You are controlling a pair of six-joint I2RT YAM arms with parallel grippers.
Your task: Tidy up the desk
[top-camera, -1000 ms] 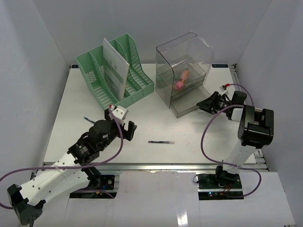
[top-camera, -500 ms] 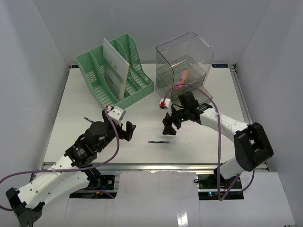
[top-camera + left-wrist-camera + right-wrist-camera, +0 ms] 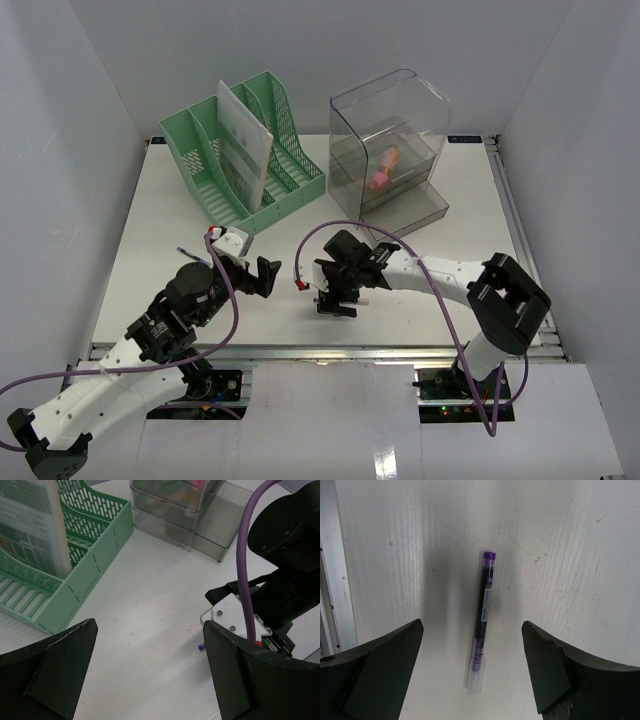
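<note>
Jaws open on both arms — R jaws centred over pen (image 3: 483,620) on counter (image 3: 440,250), its long axis across closing dir; L arm farther.

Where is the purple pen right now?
Right wrist view: purple pen lies flat on the desk, centred beneath the open right gripper, near the front rail.
</note>
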